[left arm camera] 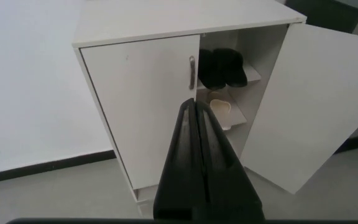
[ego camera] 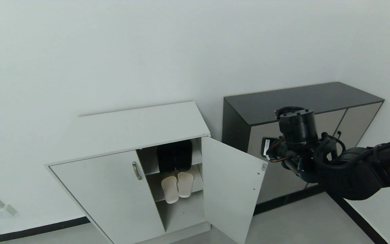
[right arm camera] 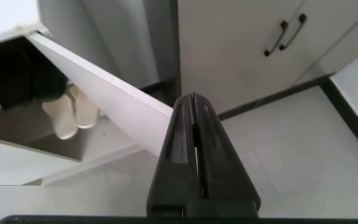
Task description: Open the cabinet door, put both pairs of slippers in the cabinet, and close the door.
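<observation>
The white cabinet (ego camera: 137, 128) stands against the wall with its right door (ego camera: 230, 184) swung open. On its upper shelf sits a black pair of slippers (ego camera: 174, 156), and a white pair of slippers (ego camera: 177, 184) lies on the shelf below. The left wrist view looks at the black slippers (left arm camera: 222, 67) and white slippers (left arm camera: 221, 109) past my shut left gripper (left arm camera: 196, 106), which holds nothing. My right gripper (right arm camera: 194, 99) is shut and empty, in the air to the right of the open door (right arm camera: 104, 87).
A dark cabinet (ego camera: 300, 98) with light doors and dark handles (right arm camera: 284, 34) stands right of the white one. The white cabinet's left door (ego camera: 107, 189) is closed, with a metal handle (ego camera: 136, 170). Grey floor (ego camera: 293, 220) lies in front.
</observation>
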Motion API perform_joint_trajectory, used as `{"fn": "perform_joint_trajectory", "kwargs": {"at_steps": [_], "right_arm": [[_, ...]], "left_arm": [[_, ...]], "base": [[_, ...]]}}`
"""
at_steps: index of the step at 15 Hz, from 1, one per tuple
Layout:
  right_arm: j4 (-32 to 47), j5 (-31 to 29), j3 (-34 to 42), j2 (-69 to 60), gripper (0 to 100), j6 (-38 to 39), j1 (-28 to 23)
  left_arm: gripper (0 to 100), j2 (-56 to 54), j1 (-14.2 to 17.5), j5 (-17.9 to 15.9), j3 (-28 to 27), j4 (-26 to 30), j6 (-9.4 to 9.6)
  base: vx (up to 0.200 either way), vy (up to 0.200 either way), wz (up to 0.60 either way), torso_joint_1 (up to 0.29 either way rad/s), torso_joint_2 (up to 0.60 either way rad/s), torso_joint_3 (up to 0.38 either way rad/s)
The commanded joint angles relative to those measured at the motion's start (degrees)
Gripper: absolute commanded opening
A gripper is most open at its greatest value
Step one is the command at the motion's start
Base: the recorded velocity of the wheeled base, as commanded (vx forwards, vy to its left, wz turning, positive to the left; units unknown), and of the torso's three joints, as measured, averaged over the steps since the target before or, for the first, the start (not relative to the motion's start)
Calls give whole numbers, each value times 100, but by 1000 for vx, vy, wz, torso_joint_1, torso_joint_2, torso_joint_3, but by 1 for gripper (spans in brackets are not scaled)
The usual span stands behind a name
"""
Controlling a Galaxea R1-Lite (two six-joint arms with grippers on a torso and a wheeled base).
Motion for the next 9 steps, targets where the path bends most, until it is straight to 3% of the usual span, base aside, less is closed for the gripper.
{"fn": "perform_joint_trajectory", "kwargs": {"at_steps": [1,3,9], "right_arm": [[-264,116,19,205,0,-17,-106],[-536,248,-24,354,0,-96,-150],[-826,643,-982,1145,0,-272,-624]], "left_arm": [[0,6,1,0,-9,-1,-1],[0,6,1,0,0,-1,-1],[0,6,1,0,0,-1,8]], "base": [[-200,0,0,-2,2,-7],[-200,0,0,12,5,2],[0,0,0,0,0,0]]}}
